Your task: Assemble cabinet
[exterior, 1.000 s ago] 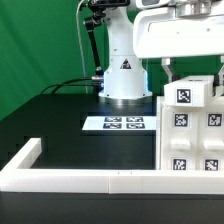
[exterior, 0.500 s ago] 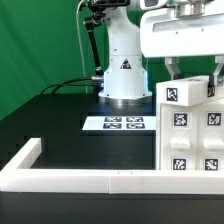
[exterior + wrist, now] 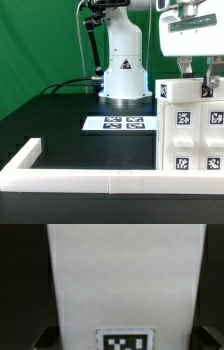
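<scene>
White cabinet (image 3: pixel 192 128) stands at the exterior view's right, inside the border wall (image 3: pixel 90 180).
Exterior: I see the gripper (image 3: pixel 198 72) at its top edge; jaws' state, partly open. Wrist: a white tagged panel (image 3: pixel 125 280) fills the frame. I judge assembly midway, steps remaining.

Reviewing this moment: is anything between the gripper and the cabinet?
Yes, the white tagged top piece. The gripper is right at the top of the cabinet, and the wrist view shows only that white piece between the fingers.
</scene>
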Controlling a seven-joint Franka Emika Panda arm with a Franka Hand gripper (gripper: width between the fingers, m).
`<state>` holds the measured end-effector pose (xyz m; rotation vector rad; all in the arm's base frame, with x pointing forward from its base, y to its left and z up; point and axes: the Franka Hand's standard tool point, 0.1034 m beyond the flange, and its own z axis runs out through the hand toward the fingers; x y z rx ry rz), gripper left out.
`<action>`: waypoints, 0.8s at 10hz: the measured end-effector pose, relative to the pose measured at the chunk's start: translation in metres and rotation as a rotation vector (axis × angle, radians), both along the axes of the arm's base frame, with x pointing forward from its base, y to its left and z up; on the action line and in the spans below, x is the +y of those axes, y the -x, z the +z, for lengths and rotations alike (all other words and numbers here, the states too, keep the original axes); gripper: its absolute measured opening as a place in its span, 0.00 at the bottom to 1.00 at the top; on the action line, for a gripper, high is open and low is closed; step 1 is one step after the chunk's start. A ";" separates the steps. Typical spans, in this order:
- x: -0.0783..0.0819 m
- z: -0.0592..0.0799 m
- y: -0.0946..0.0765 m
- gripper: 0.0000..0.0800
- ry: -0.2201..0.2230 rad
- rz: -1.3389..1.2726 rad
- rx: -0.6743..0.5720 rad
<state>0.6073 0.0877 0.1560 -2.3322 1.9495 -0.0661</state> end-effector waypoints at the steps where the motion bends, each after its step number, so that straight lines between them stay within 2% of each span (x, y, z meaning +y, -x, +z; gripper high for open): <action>1: -0.001 0.000 0.001 0.69 -0.031 -0.169 0.006; 3: -0.004 -0.001 0.002 0.69 -0.088 -0.367 0.030; 5: -0.007 -0.002 0.004 0.69 -0.123 -0.564 0.060; 8: -0.008 -0.002 0.004 0.69 -0.139 -0.616 0.068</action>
